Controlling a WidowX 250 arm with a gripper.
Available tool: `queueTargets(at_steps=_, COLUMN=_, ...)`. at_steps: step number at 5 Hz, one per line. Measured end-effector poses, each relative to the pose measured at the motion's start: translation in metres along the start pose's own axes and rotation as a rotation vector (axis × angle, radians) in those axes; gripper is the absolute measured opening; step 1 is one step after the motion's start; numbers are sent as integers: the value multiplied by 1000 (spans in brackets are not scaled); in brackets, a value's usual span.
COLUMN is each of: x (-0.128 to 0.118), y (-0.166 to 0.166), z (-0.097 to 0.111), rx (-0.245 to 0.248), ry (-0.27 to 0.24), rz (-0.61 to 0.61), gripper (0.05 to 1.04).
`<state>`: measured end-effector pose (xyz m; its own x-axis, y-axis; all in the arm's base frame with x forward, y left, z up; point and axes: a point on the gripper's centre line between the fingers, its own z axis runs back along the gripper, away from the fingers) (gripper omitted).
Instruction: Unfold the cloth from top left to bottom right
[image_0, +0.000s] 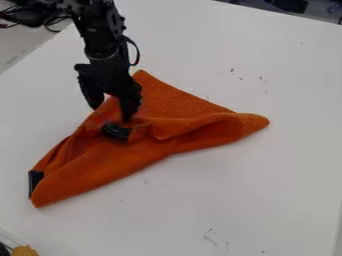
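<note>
The orange cloth (120, 160) lay on the white surface (240, 190), drawn into a lopsided, folded wedge, one point toward the upper part of the view, one off to the right and one down at the lower left. It looked light and soft, with a slightly fuzzy weave that should give good friction and little risk of slipping. Nothing about it seemed fragile; the likelier trouble was its limpness, since a pull would bend it rather than push it flat, and a deep pinch could take up two layers and drag the whole bundle along. The best hold was probably a shallow one on the top layer alone, near the free edge at the cloth's upper left, then a low, steady draw toward its lower right.

The gripper (117, 116) hung down over the cloth's upper-left part, very near the folds or in among them. How far apart its jaws stood I could not tell, nor whether they had any fabric between them. A small dark piece (115, 131) showed in the cloth's folds just below the jaws; what it was could not be made out. A black strip (35, 181) sat at the cloth's lower-left end.
</note>
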<state>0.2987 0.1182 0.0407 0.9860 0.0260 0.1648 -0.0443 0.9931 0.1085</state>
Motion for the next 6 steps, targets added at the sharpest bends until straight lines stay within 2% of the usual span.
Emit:
queueTargets(at_steps=1, x=6, y=3, z=-4, rx=-2, ry=8, rz=-16, gripper=756)
queueTargets(at_steps=2, x=-2, y=3, z=-5, rx=-19, ry=36, rz=15, gripper=769)
queueTargets(at_steps=3, x=-21, y=1, z=7, rx=5, ry=46, rz=77, gripper=993)
queueTargets(at_steps=4, x=-36, y=-5, z=9, rx=3, ry=38, rz=114, gripper=1002)
queueTargets(at_steps=5, x=-32, y=-8, z=-2, rx=-34, ry=23, rz=115, gripper=999)
queueTargets(at_steps=6, x=-24, y=-8, z=-15, rx=-60, ry=32, rz=90, gripper=999)
